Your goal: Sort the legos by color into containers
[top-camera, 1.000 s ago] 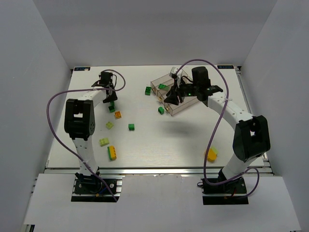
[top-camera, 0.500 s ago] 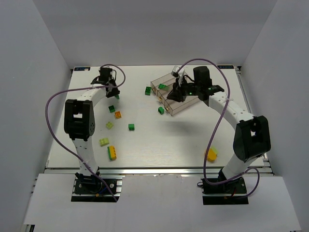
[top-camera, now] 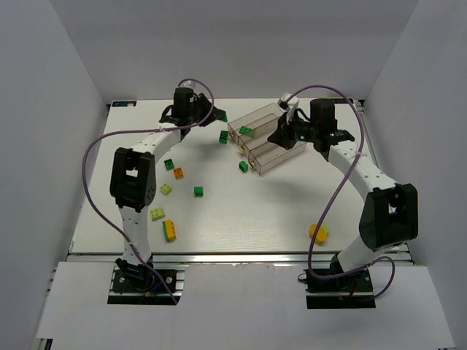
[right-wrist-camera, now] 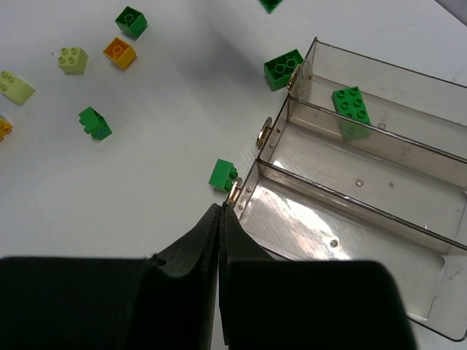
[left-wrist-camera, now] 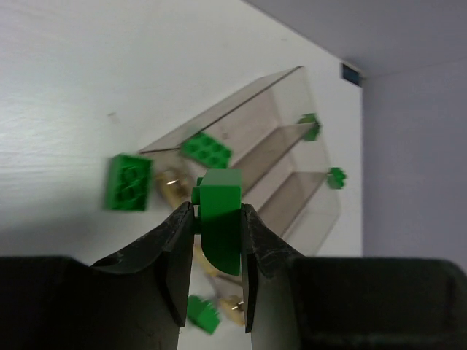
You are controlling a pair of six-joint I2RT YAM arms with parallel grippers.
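We log left gripper (left-wrist-camera: 217,213) clamped on a dark green lego (left-wrist-camera: 221,191) near the containers (left-wrist-camera: 248,109), right gripper (right-wrist-camera: 220,210) pinched closed, empty, second green lego (right-wrist-camera: 351,103) inside an end trough, corner sticker (left-wrist-camera: 352,73) unreadable.

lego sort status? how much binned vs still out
Done: one green brick lies in an end trough of the tray. In hand: left gripper holds a second green brick; right gripper shut, empty. Left: roughly nine loose bricks on the table, orange and yellows unsorted.

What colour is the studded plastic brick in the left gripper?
Dark green; the studded brick shows best in the left wrist view.
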